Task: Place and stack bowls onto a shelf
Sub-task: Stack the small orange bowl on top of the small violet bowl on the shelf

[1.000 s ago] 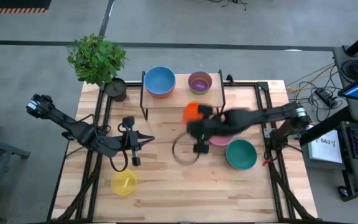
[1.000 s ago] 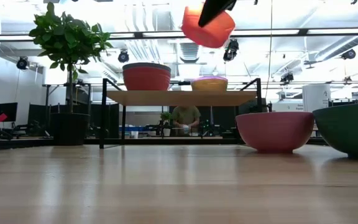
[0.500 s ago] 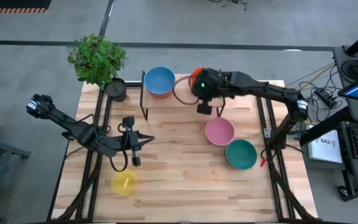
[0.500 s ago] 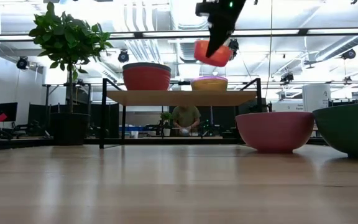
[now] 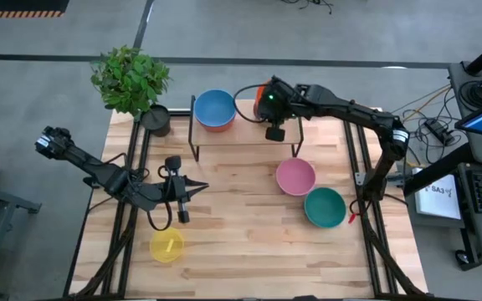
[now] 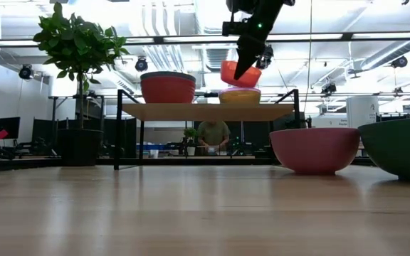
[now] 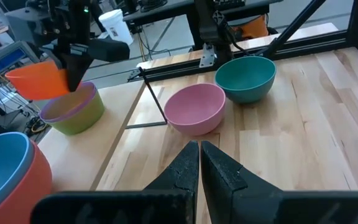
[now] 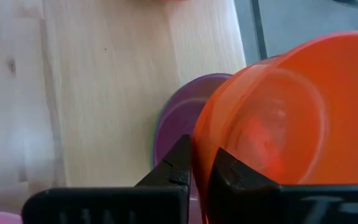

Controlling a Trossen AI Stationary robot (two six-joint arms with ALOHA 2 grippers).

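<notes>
One orange bowl [image 6: 240,73] hangs tilted just above the small stack at the right end of the shelf [image 6: 205,111], pinched by its rim between the closed fingers of the right gripper [image 8: 199,169]. Directly beneath it sits the purple bowl [image 8: 179,127], nested in a green bowl [image 7: 79,116]. The wrist camera shows the orange rim overlapping the purple one, offset a little toward the shelf's back edge, so the drop looks to be a short descent with a slight shift to centre. From table height, no clear gap shows between the orange bowl and the stack.

On the shelf's left end stands the blue bowl [image 5: 215,109], nested in a red bowl [image 6: 167,89]. Down on the tabletop, the pink bowl [image 5: 295,177] and the teal bowl [image 5: 325,207] sit side by side below the shelf's right end, on the right arm's side. The yellow bowl [image 5: 166,246] lies well apart near the front left corner.

The left gripper [image 5: 199,189] waits over the left half of the table, fingers pressed together on nothing, far nearer the yellow bowl than its partner is. A potted plant [image 5: 130,81] stands at the back left corner, and a person [image 6: 212,134] is visible in the room beyond the shelf.
</notes>
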